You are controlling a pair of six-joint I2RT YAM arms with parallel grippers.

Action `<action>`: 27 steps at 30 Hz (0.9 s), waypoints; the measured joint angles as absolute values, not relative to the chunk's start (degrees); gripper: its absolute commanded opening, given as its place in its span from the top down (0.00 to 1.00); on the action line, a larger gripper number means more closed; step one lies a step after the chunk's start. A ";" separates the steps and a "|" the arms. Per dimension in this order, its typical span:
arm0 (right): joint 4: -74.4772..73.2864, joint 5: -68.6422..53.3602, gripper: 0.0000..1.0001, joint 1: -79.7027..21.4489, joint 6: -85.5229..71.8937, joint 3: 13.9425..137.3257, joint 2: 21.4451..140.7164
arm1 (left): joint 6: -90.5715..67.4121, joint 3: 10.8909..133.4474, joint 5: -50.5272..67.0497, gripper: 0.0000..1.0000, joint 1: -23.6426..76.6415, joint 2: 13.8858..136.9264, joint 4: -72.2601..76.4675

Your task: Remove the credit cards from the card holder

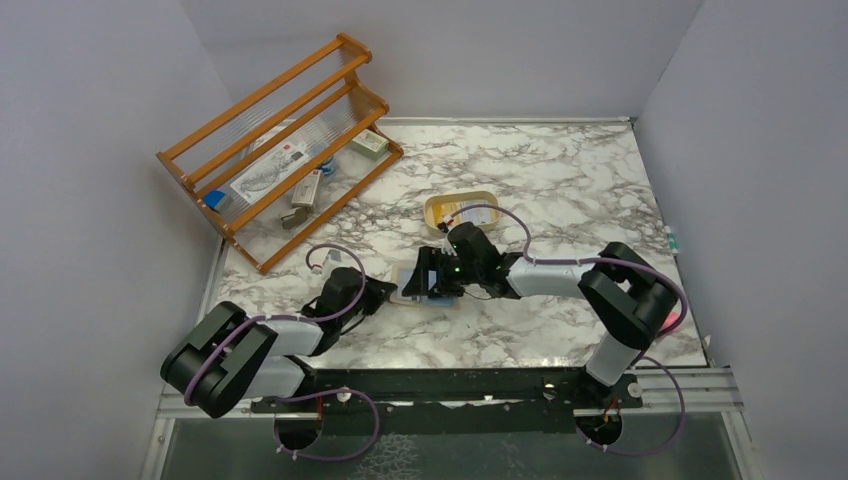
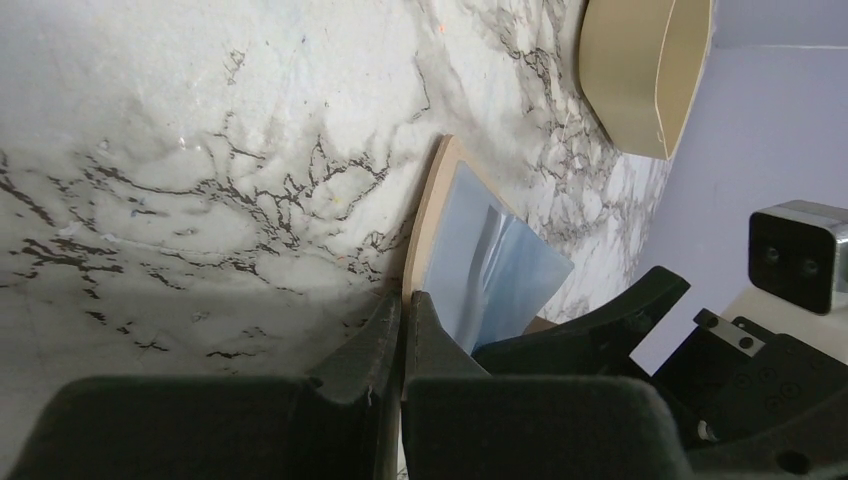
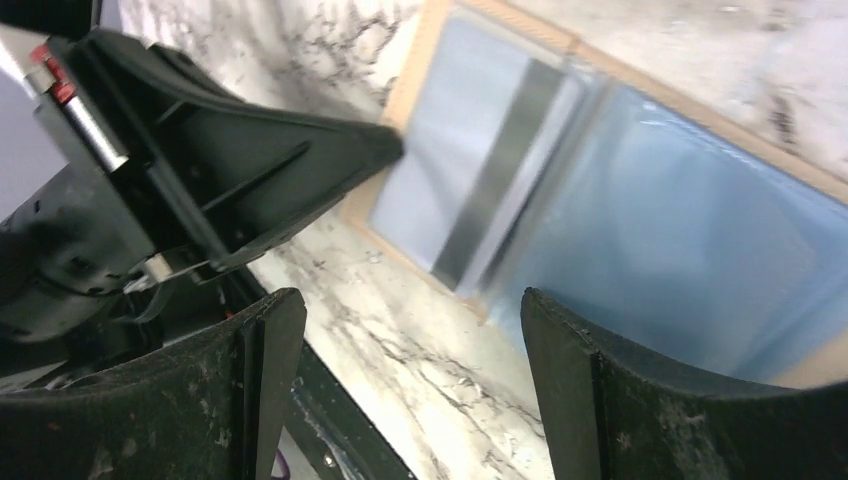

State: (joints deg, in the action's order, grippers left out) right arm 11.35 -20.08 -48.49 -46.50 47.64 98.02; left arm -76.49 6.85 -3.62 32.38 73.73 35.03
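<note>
The card holder (image 1: 412,285) lies open on the marble table, tan outside and light blue inside (image 3: 690,230). A whitish-blue credit card with a dark stripe (image 3: 500,170) sits in its clear left pocket. My left gripper (image 2: 405,300) is shut on the card holder's tan edge (image 2: 430,210) at its near left side, and its finger (image 3: 330,150) also shows in the right wrist view. Low over the card holder's near edge, my right gripper (image 3: 410,310) stands open with marble and a bit of that edge between its fingers. In the top view the right gripper (image 1: 435,275) hides most of the blue inside.
A cream oval tray (image 1: 433,205) with something yellow in it stands just behind the card holder; the left wrist view shows its wall (image 2: 640,70). An orange wooden rack (image 1: 280,140) with small items fills the back left. Grey walls close in three sides.
</note>
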 measured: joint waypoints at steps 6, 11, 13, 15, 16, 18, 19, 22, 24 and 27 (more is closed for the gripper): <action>12.38 -16.08 0.16 -47.88 -48.60 45.32 97.06 | -77.06 6.85 -3.73 1.00 32.38 74.11 35.20; 16.05 -16.08 0.16 -47.88 -49.78 44.36 97.12 | -77.54 6.98 -3.73 1.00 32.38 75.07 36.16; 18.22 -16.53 0.16 -47.79 -50.37 43.97 97.25 | -77.52 7.01 -3.77 1.00 32.38 75.07 36.14; 20.53 -17.50 0.16 -47.75 -51.11 43.92 97.62 | -77.43 7.01 -4.05 1.00 32.56 74.91 36.07; 21.69 -18.00 0.16 -47.66 -51.62 43.90 97.89 | -77.34 7.01 -4.23 1.00 32.71 74.74 35.99; 24.16 -19.18 0.16 -47.62 -52.97 43.72 98.50 | -77.12 7.01 -4.58 1.00 32.77 74.26 35.59; 25.63 -19.86 0.16 -47.62 -53.95 43.48 98.96 | -77.06 7.01 -4.69 1.00 32.77 74.04 35.44; 30.30 -21.85 0.17 -47.59 -57.30 42.06 100.84 | -76.82 6.98 -5.43 1.00 33.01 72.82 34.65; 33.17 -22.90 0.17 -47.59 -59.79 40.64 102.24 | -76.60 6.92 -5.74 1.00 33.12 72.10 34.35; 34.92 -23.27 0.17 -47.53 -62.08 39.24 102.59 | -76.44 6.28 -6.26 1.00 33.12 70.96 34.13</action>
State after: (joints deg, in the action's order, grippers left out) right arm 34.92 -23.27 -47.53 -62.08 39.24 102.59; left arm -76.44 6.28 -6.26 33.12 70.96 34.13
